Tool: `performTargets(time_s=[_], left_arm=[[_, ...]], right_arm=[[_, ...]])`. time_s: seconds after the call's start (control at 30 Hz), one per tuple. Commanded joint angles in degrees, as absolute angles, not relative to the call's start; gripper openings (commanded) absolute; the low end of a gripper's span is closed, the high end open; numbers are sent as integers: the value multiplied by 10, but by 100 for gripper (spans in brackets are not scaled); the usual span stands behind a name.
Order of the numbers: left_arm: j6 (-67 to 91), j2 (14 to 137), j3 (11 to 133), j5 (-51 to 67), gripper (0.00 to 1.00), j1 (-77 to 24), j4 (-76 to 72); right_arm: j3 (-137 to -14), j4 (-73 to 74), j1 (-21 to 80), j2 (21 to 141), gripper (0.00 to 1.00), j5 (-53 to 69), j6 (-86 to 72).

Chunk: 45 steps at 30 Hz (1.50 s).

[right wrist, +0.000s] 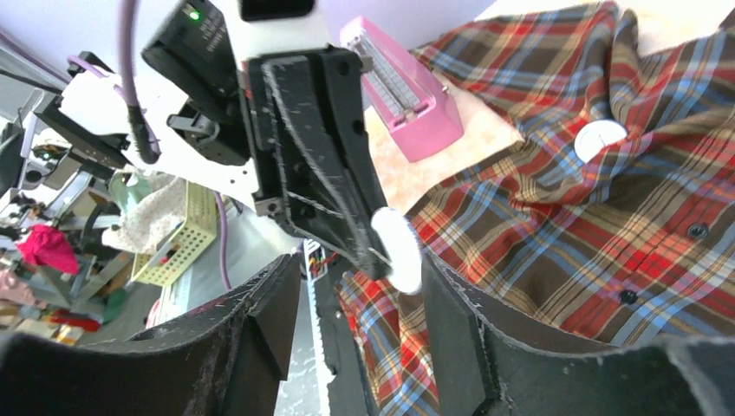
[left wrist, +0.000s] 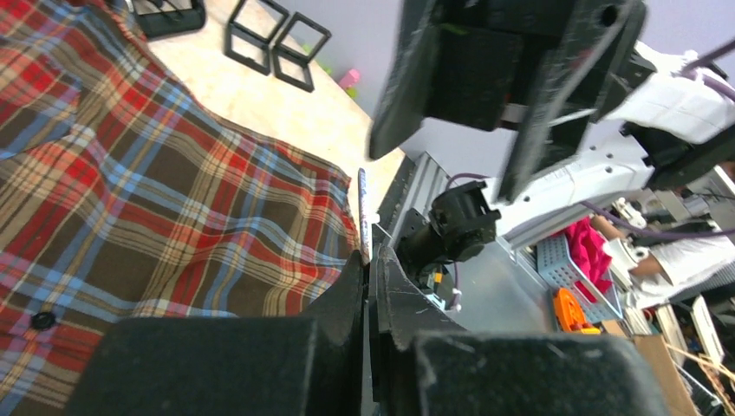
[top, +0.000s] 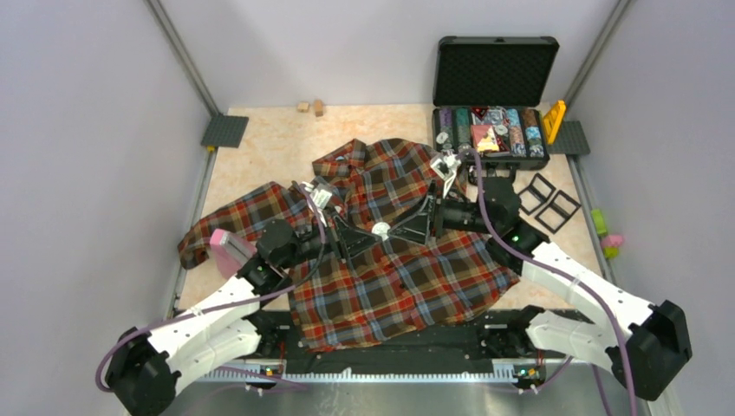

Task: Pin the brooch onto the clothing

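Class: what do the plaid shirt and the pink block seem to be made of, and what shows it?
Shirt: woven cloth, matte; it folds and wrinkles softly.
Pink block: probably hard plastic, smooth with a slight sheen; it has crisp straight edges.

A: The shirt [top: 390, 269]?
B: Plaid; red, brown, blue and yellow checks, with dark buttons [right wrist: 698, 230]; the table [top: 277, 147] under it is pale speckled beige.
A: At nine o'clock of the shirt?
B: A pink block [top: 228, 250]; at one o'clock a black case [top: 496, 74], filled with mixed colours; a yellow piece [top: 553, 121] at three o'clock of that.
A: The brooch [right wrist: 397, 251]?
B: Pale, almost white; the arms [top: 217, 325] are white with black joints and purple cables [right wrist: 130, 69].
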State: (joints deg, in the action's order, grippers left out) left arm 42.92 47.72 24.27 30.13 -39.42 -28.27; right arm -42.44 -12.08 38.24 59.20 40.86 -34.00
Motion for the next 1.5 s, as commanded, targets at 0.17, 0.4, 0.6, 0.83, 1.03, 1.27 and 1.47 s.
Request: performTargets(time_s=[0.17, 0.4, 0.6, 0.83, 1.03, 1.27, 1.47], left_arm=[[348, 451, 333, 172, 0, -385, -54], [237, 502, 483, 109, 0, -263, 268], [216, 526, 481, 117, 0, -178, 305], [290, 497, 377, 107, 0, -179, 222], [302, 471, 280, 91, 0, -188, 125], [278, 479, 248, 70, 0, -204, 71], [253, 499, 247, 75, 0, -210, 30]], right_arm=[[-432, -92, 389, 530, 58, 322, -304], [-438, -45, 421, 559, 58, 217, -305], [-458, -51, 507, 647, 55, 62, -333], [-515, -119, 547, 831, 44, 27, -373], [-560, -170, 547, 958, 41, 29, -380], [-608, -177, 547, 1036, 37, 40, -384], [-634, -153, 547, 1062, 35, 2, -373]])
